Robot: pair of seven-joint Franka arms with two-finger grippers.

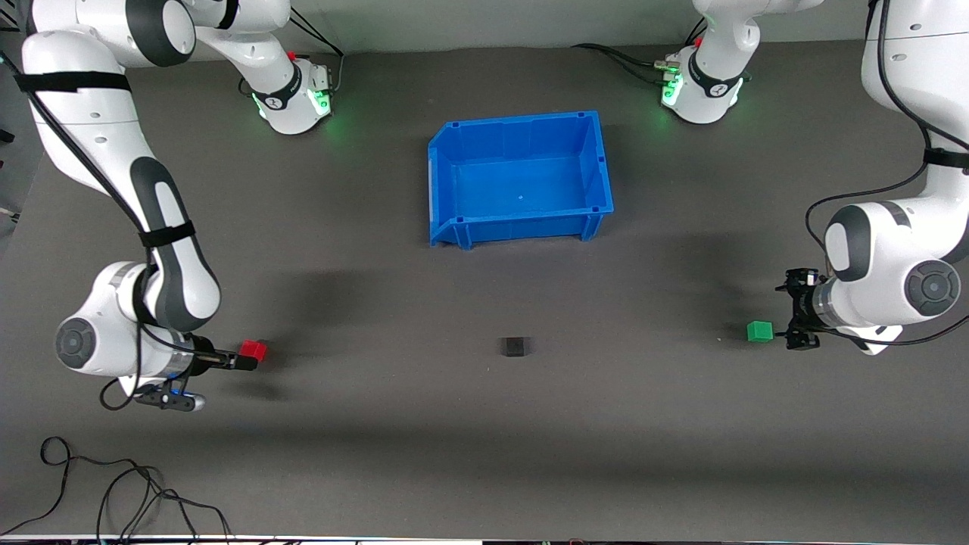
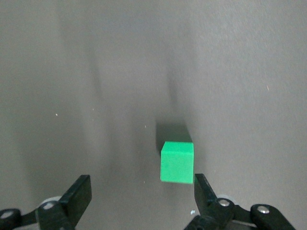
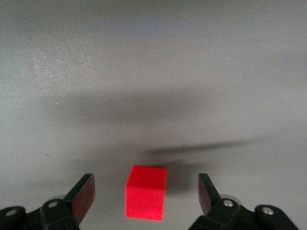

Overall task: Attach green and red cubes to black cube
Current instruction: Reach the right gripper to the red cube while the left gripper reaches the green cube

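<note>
The green cube [image 1: 759,331] lies on the grey mat toward the left arm's end of the table. My left gripper [image 1: 787,310] is low beside it and open. In the left wrist view the green cube [image 2: 177,162] sits just ahead of the fingertips, close to one finger [image 2: 205,190], and the gripper [image 2: 141,191] holds nothing. The red cube [image 1: 253,350] lies toward the right arm's end. My right gripper [image 1: 244,359] is open, and the red cube [image 3: 146,192] stands between its fingers [image 3: 82,195], untouched. The black cube [image 1: 515,346] lies alone on the mat between the two.
An empty blue bin [image 1: 454,147] stands mid-table, farther from the front camera than the black cube. Loose black cables [image 1: 113,492] lie near the table's front edge at the right arm's end. Both arm bases stand along the back edge.
</note>
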